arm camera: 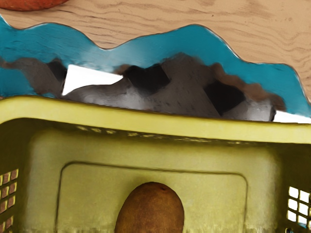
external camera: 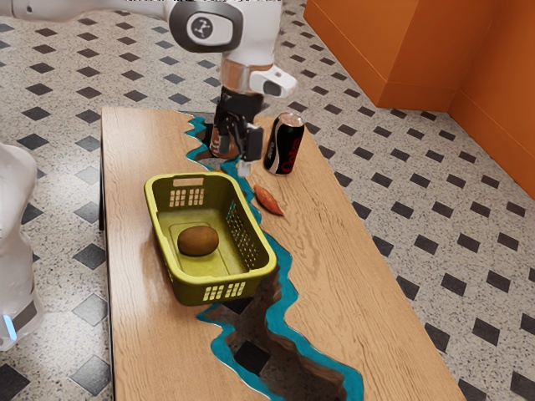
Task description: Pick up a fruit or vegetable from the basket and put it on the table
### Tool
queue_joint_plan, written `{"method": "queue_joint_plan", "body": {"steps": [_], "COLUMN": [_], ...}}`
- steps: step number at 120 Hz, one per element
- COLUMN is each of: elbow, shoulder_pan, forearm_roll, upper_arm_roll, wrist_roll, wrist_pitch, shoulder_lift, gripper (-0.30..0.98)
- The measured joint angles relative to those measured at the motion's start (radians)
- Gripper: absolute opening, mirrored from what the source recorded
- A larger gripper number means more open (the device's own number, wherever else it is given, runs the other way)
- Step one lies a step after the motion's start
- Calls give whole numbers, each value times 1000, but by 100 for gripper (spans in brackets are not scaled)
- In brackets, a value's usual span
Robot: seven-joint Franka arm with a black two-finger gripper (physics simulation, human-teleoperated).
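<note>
A pointy orange vegetable lies by the green plastic basket (maybe all done!). Black gripper: open or holding something? I can't tell.

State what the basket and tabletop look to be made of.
Basket: seemingly moulded plastic, lightly glossy, with a smooth rounded rim and grid holes.
Tabletop: apparently satin-finished wood, from its visible grain; its glossy teal band may be resin.

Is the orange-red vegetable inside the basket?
No, it lies on the table, beside the basket.
</note>
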Motion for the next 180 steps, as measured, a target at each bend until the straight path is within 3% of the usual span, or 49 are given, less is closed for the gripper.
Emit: {"method": "queue_joint_plan", "body": {"steps": [22, 42, 78, 104, 129, 180], "elbow": [-103, -113, -156, -160, -251, -338], "shoulder_pan": [-1, 59, 73, 109, 144, 159], "forearm_roll": [-17, -28, -54, -66, -68, -97], "upper_arm_roll": [-49, -51, -107, -144, -221, -308], "wrist_roll": [70, 112, 155, 91, 3, -119], "wrist_pitch": [3, 6, 9, 9, 10, 52], "shoulder_lift": [-56, -21, -59, -65, -166, -138], "gripper": [69, 69, 69, 69, 69, 69]}}
